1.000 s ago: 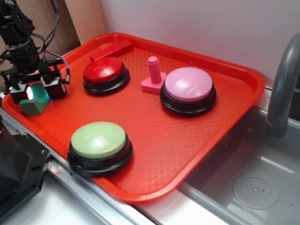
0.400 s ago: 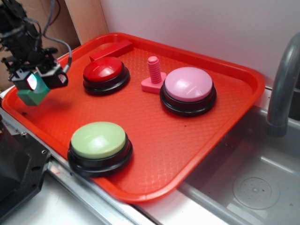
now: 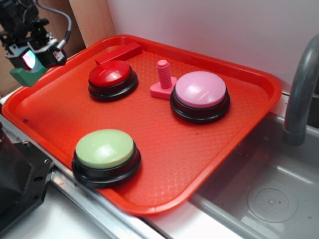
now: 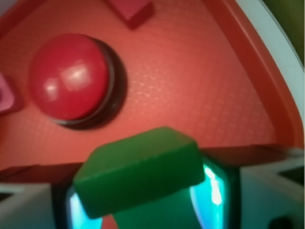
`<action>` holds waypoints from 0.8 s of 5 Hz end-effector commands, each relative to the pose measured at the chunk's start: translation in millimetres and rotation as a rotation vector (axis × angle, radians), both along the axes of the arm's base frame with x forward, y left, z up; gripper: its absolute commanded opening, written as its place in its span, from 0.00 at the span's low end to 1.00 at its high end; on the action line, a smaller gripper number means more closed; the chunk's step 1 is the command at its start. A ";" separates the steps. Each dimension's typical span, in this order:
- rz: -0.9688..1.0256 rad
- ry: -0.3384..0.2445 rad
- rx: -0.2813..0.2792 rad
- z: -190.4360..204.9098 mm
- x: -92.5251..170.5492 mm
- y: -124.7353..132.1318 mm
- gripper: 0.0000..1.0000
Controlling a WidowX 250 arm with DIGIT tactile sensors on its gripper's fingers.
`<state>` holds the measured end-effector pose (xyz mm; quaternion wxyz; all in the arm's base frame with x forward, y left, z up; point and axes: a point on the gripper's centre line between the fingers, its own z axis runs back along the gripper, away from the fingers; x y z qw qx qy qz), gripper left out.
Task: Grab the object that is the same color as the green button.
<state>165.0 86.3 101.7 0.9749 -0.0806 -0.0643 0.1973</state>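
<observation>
My gripper (image 3: pixel 31 59) hangs above the far left corner of the red tray (image 3: pixel 239 129), shut on the small teal-green object (image 3: pixel 24 76), which is lifted clear of the tray floor. The wrist view shows that object (image 4: pixel 140 174) tilted between my two glowing pads, filling the lower middle, with the gripper (image 4: pixel 143 200) closed around it. The green button (image 3: pixel 104 148), a pale-green dome on a round black base, sits at the tray's near left, well below the gripper in the exterior view.
A red-domed button (image 3: pixel 111 77) (image 4: pixel 71 78) stands just right of the gripper, a red bar (image 3: pixel 118 53) behind it. A pink bolt (image 3: pixel 163 79) and a pink-domed button (image 3: pixel 200 94) are further right. A grey faucet (image 3: pixel 301 89) and a steel sink (image 3: pixel 259 199) lie to the right.
The gripper has risen with the green object in it, from resting on the tray floor to hanging above the tray's far left corner. The other things have not moved.
</observation>
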 end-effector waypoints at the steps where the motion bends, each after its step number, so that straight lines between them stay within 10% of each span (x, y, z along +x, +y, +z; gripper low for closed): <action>1: -0.034 -0.061 0.103 34.9 -4.1 -9.1 0.00; 4: -0.082 -0.061 0.148 42.5 -0.3 -34.2 0.00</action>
